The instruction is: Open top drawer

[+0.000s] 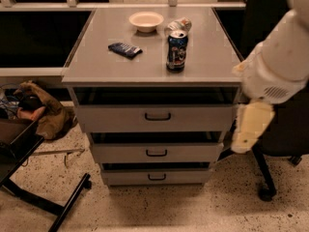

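The top drawer [111, 118] is the widest of three grey drawers in a grey cabinet, with a small dark loop handle [158, 116] at its centre. Its front sits roughly flush under the cabinet top, with a dark gap above it. My gripper [250, 128] hangs pointing down at the right side of the cabinet, level with the top drawer's right end and off to the right of the handle. It holds nothing that I can see.
On the cabinet top [96, 66] stand a blue can [176, 50], a white bowl [146, 21], a dark packet [125, 50] and a crumpled bottle [179, 24]. A black office chair base [264, 180] is right; a brown bag [46, 114] and black frame [53, 204] are left.
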